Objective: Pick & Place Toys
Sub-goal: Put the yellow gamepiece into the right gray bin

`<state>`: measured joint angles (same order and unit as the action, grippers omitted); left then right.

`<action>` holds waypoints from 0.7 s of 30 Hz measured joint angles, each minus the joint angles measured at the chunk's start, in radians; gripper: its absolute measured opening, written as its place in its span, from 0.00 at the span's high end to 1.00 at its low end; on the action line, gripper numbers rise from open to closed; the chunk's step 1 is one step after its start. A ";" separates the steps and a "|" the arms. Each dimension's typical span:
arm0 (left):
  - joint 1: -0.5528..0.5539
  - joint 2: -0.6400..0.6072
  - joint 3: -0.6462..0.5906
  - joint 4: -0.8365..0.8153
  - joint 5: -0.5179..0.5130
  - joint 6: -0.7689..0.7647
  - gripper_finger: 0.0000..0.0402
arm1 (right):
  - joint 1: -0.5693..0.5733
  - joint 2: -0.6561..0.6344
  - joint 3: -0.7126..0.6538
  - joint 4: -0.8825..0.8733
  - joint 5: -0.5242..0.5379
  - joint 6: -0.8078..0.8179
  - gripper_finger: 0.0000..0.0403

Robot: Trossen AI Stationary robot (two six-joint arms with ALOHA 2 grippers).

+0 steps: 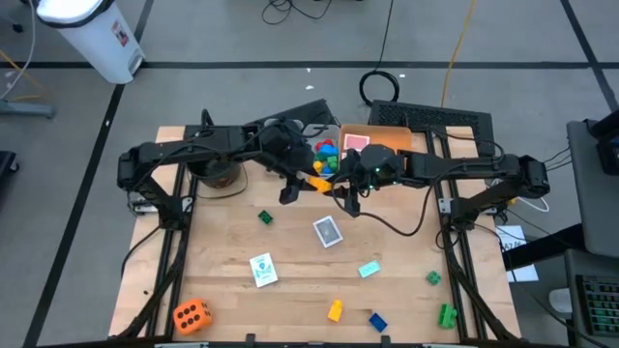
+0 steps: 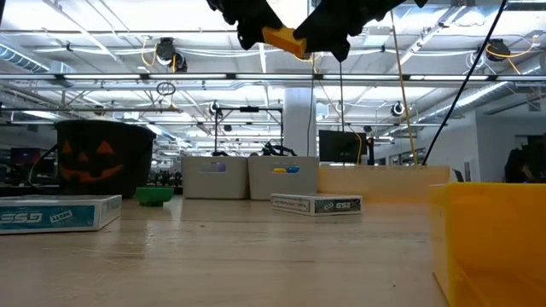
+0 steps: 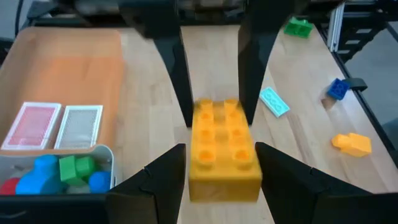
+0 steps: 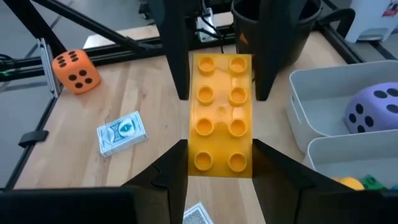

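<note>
On the middle of the table in the low view we see two flat card boxes, a white one (image 2: pixel 58 212) with blue letters that may read "ESG" and a smaller one (image 2: pixel 316 203) with like print; we cannot read either surely. Above the table's middle a long yellow brick (image 4: pixel 221 114) with two rows of four studs hangs in the air, held at both ends: the left gripper (image 3: pixel 217 163) pinches one end between its fingers, the right gripper (image 4: pixel 219 155) pinches the other, so both claws are closed on the same brick. In the high view it sits just in front of the grey bins (image 1: pixel 327 155).

One bin holds a purple die (image 4: pixel 372 111) with dark dots; the next holds small blue, green, red and yellow bricks (image 3: pixel 73 173). Beside them the flat orange tray (image 3: pixel 68 71) carries two cards (image 3: pixel 57 126), one red-backed, one pale.

Loose on the wooden table (image 1: pixel 232 242) lie an orange die (image 1: pixel 191 314), a card box with a blue figure (image 1: pixel 263 270), a patterned card (image 1: pixel 328 231), a teal brick (image 1: pixel 368 270), a yellow brick (image 1: pixel 335 310), a blue brick (image 1: pixel 377 321) and green bricks (image 1: pixel 446 314). A black pumpkin-face bucket (image 2: pixel 104 158) stands at the far left
</note>
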<state>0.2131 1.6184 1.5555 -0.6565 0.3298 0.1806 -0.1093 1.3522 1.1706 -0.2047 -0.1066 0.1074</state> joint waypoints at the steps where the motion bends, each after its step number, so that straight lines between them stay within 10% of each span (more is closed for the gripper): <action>1: 0.000 0.000 0.000 -0.007 0.000 0.000 0.51 | 0.000 -0.002 0.000 0.001 0.000 0.000 0.66; 21: 0.001 0.000 0.000 -0.003 0.002 -0.019 0.56 | 0.000 -0.003 0.000 0.005 0.001 0.000 0.66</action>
<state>0.2142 1.6184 1.5555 -0.6590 0.3316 0.1619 -0.1093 1.3496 1.1706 -0.1993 -0.1054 0.1074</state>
